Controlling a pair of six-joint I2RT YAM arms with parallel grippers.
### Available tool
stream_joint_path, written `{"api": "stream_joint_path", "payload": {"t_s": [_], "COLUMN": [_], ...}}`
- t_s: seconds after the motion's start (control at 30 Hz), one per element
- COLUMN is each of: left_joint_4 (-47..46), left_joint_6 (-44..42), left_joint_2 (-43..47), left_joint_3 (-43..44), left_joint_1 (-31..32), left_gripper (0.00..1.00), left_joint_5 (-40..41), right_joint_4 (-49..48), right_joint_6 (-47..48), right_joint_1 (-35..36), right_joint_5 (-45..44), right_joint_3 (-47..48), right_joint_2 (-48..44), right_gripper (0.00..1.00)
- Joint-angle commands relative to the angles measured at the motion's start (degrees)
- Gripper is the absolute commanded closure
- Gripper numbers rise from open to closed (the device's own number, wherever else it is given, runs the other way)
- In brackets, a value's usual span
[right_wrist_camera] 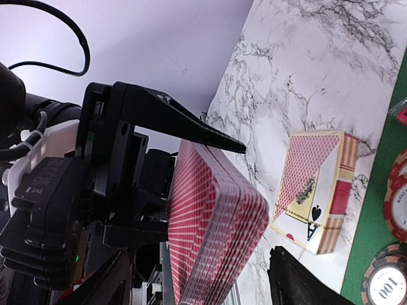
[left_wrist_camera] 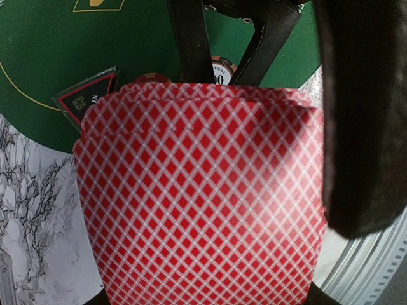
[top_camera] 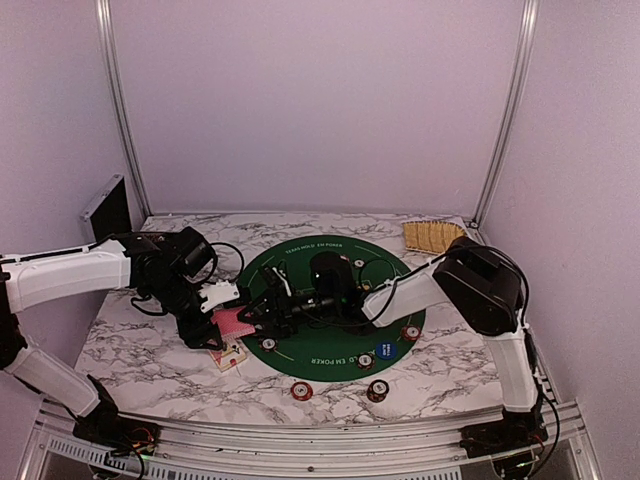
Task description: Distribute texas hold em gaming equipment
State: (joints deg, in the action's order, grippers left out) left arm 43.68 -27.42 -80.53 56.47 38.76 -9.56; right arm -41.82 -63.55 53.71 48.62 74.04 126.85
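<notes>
My left gripper is shut on a deck of red-backed playing cards, held just off the left edge of the green mat. The deck fills the left wrist view and shows edge-on in the right wrist view. My right gripper reaches across the mat to the deck's far edge, its fingers apart and empty. A dark triangular marker and a chip lie on the mat behind the deck. A blue round button lies at the mat's near edge.
A card box lies on the marble under the deck, also in the right wrist view. Chip stacks sit around the mat rim and on the marble in front. A straw tray is back right.
</notes>
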Motion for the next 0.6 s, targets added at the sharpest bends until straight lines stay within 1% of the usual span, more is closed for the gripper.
{"api": "stream_joint_path", "payload": {"t_s": [0.0,0.2,0.4,0.57], "left_joint_4": [0.7,0.7,0.5,0.4], "left_joint_6": [0.2,0.2,0.0,-0.2], "left_joint_2": [1.5,1.4,0.8,0.2], "left_joint_3": [2.1,2.2,3.6,4.6], "left_joint_1": [0.3,0.2,0.3,0.3], "left_gripper": [0.88,0.89,0.89,0.89], "left_joint_5": [-1.1,-1.3,-1.3,-1.3], "right_joint_4": [-3.5,-5.6,-7.4,-9.7], "right_joint_6": [-2.5,-4.6,-6.4,-8.4], "right_joint_1": [-0.3,-0.2,0.4,0.4], "right_joint_5": [1.2,1.9,2.3,2.4], "right_joint_3": [2.5,3.4,6.1,6.3], "right_joint_2": [1.7,3.2,5.1,5.9], "right_gripper": [0.28,0.33,0.4,0.49]}}
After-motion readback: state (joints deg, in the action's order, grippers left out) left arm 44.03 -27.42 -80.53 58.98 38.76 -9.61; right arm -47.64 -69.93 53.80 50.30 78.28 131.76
